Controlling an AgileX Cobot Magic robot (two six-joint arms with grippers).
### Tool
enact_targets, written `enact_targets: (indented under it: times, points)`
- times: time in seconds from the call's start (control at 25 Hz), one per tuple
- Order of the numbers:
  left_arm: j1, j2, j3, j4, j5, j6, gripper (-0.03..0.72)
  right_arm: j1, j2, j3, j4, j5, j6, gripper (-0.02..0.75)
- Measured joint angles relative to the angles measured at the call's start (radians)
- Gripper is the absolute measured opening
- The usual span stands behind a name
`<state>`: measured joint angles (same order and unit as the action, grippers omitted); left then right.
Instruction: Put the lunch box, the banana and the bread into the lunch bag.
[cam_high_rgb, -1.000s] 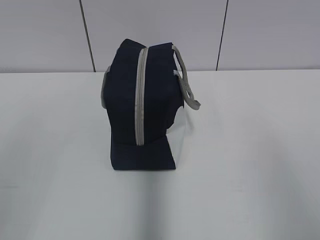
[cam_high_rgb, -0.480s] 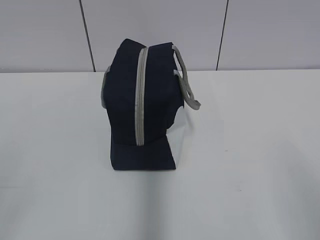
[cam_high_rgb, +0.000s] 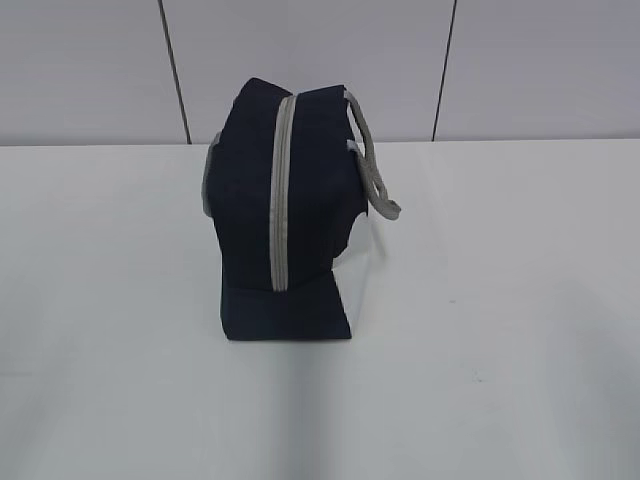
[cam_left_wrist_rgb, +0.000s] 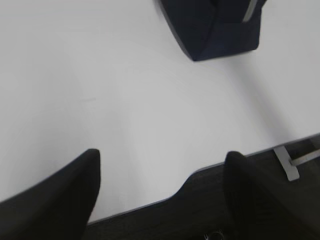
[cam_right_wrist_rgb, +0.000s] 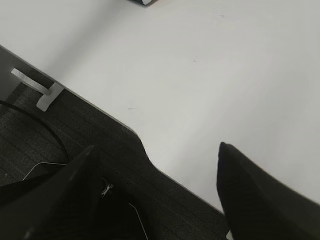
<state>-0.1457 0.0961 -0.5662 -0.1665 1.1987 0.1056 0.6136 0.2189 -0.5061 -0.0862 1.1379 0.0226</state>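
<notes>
The navy-blue lunch bag (cam_high_rgb: 285, 215) stands on the white table (cam_high_rgb: 500, 300) at the middle, its grey zipper (cam_high_rgb: 281, 190) shut and facing the camera, a grey handle (cam_high_rgb: 375, 170) hanging to its right. A corner of the bag shows at the top of the left wrist view (cam_left_wrist_rgb: 215, 27), and a sliver of it at the top edge of the right wrist view (cam_right_wrist_rgb: 142, 1). My left gripper (cam_left_wrist_rgb: 162, 165) is open and empty over the table's front edge. My right gripper (cam_right_wrist_rgb: 157, 160) is open and empty over the front edge too. The lunch box, banana and bread are out of view.
The table's front edge has a notch (cam_left_wrist_rgb: 200, 175) with dark floor below. A metal bracket (cam_right_wrist_rgb: 45, 90) and a black cable (cam_right_wrist_rgb: 45, 127) sit under the edge. A panelled grey wall (cam_high_rgb: 320, 60) stands behind the table.
</notes>
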Motion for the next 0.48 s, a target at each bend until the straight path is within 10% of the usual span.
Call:
enact_targets:
  times: [0.48]
  points:
    - [0.000,0.000,0.008,0.079,-0.018,-0.118,0.527,0.000,0.000,0.001,0.000,0.000,0.002,0.531]
